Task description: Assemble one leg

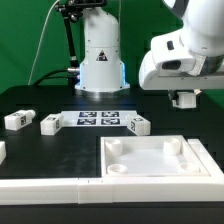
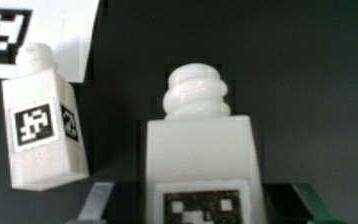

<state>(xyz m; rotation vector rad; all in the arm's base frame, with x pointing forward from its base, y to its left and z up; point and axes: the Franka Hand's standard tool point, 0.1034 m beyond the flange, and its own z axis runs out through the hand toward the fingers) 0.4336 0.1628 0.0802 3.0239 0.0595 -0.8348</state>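
Spanning the whole scene, a flat matte black tabletop [image 1: 40, 150]. At its far side, the white cone-shaped base of the robot arm [image 1: 100, 60], with the arm's bulky white wrist housing [image 1: 185, 55] hanging toward the exterior view's right.

Near the front edge, toward the exterior view's right, a large flat white square panel with round corner sockets [image 1: 160, 165]. Lies flat on the table, sockets facing up.

Behind the panel and in front of the arm's base, the thin flat white marker board [image 1: 100, 120] with its two rows of black-and-white tags. Shows again as one corner in the wrist view [image 2: 25, 30].

Under the wrist housing, the two-finger gripper [image 1: 185, 99], hanging clear of the table. Clenched around a small white plastic leg with a black-and-white square tag on its face [image 2: 202, 160]. Dark fingers [image 2: 105, 200] press against both flanks, and the ribbed, rounded tip points away from the wrist camera. In the exterior view, only a small white bit between the fingers, held in the air.

Resting on the table, three spare legs, each small, white and tagged:
- One [image 1: 136, 125] just beside the marker board's end on the exterior view's right.
- Two [image 1: 50, 123] [image 1: 18, 120] beyond the board's other end.

In the wrist view, one such block [image 2: 43, 130] lying near the board's corner, apart from the held leg.
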